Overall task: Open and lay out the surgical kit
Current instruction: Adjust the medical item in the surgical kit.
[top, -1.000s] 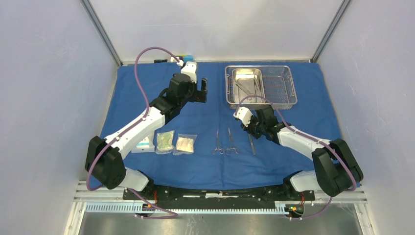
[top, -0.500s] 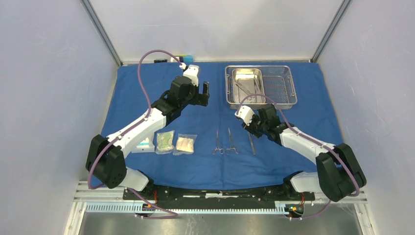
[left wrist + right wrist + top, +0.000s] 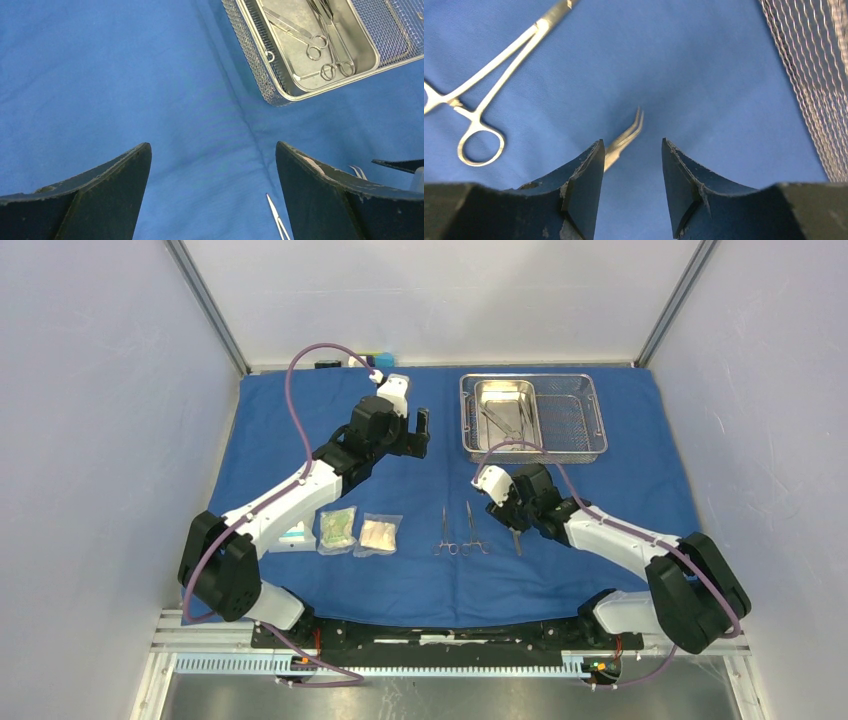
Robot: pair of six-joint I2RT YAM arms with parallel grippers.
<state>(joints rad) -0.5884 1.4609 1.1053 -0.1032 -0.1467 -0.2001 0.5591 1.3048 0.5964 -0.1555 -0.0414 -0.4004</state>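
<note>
Right wrist view: my right claw (image 3: 631, 144) is spread and pinching nothing, low over the blue cloth (image 3: 704, 75). I reckon that is so the curved tweezers (image 3: 629, 132) can lie flat beside the others. Their tip pokes up between my fingers, close to the left one in the frame. A ring-handled clamp (image 3: 540, 26) lies upper left, and the mesh tray (image 3: 809, 75) runs down the right edge.

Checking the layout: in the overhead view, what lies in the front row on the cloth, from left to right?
white packet → green packet → tan packet → first clamp → second clamp → curved forceps
</note>
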